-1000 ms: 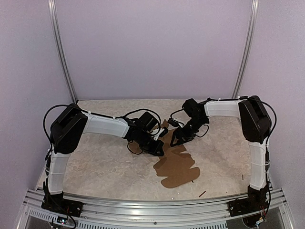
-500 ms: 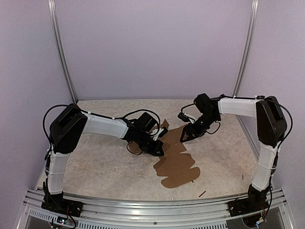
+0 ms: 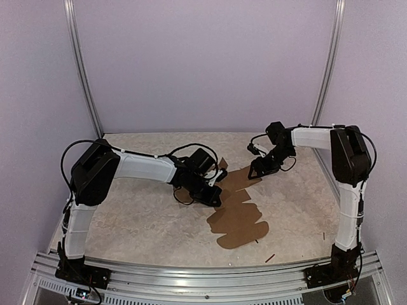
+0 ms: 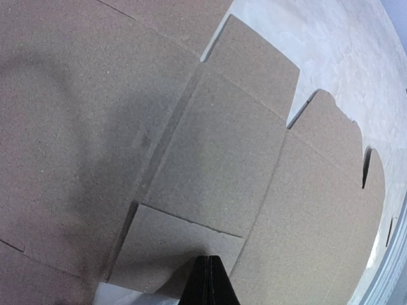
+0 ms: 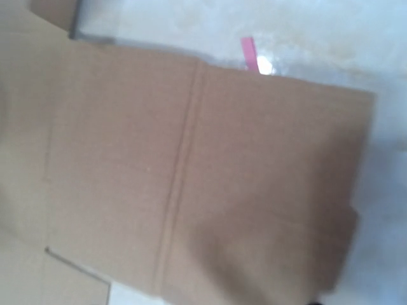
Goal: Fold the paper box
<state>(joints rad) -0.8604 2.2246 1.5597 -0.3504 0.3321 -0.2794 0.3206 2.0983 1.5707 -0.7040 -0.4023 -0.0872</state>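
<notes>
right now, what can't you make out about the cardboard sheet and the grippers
- Right gripper: fingers outside the right wrist view, but seen from above; jaws part open.
- Left gripper: shut, but the arm itself hides its contact with the cardboard sheet in the top view.
- Pink strip: blurred in the right wrist view, unidentifiable.

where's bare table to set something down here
Near-left table, between the left arm, the cardboard sheet and the front rail. Also right of the sheet, before the right arm. Crowded mid-table, where both arms reach the sheet's far end.
</notes>
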